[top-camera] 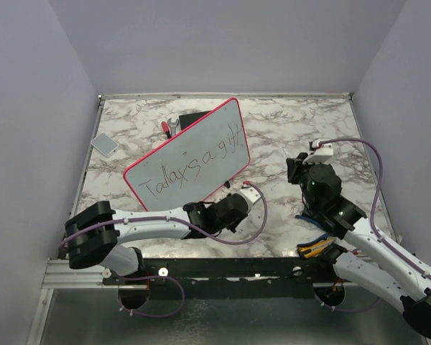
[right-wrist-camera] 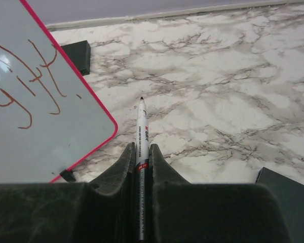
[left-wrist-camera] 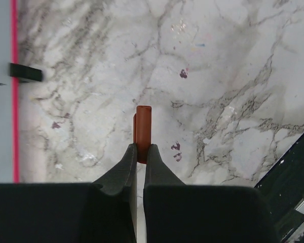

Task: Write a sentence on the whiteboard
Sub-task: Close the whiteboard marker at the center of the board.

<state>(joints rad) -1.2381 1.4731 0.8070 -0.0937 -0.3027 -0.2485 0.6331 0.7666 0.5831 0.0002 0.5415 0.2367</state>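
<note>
- Step in hand: I judge the writing finished. The sentence runs the length of the whiteboard and reads "Today is a gift", with no gap left to fill.
- Board position: the whiteboard stands mid-counter on its small black feet, turned at an angle, its far right corner highest in the top view.
- Right fingers: pressed together on the marker, which is gripped along its barrel. The bare tip points out over the counter, clear of the board and just beside its right end.
- Left fingers: pinching a red-brown cap by its lower end, so most of the cap projects past the tips.
- Left arm pose: it lies low, stretched from its base across the near edge, with the wrist just in front of the board's near right corner. Its camera looks down on bare marble, with the pink frame and one foot at the left of that view.
- Right arm pose: it is raised and folded at the elbow, with the wrist aimed toward the far left. It stands well apart from the left wrist.
- Next move, as I judge it: cap the marker. This calls for bringing the two wrists together and lining the tip up with the cap's open end. I cannot tell which way that end faces.
- Caution: keep the bare tip off the finished lettering.
</note>
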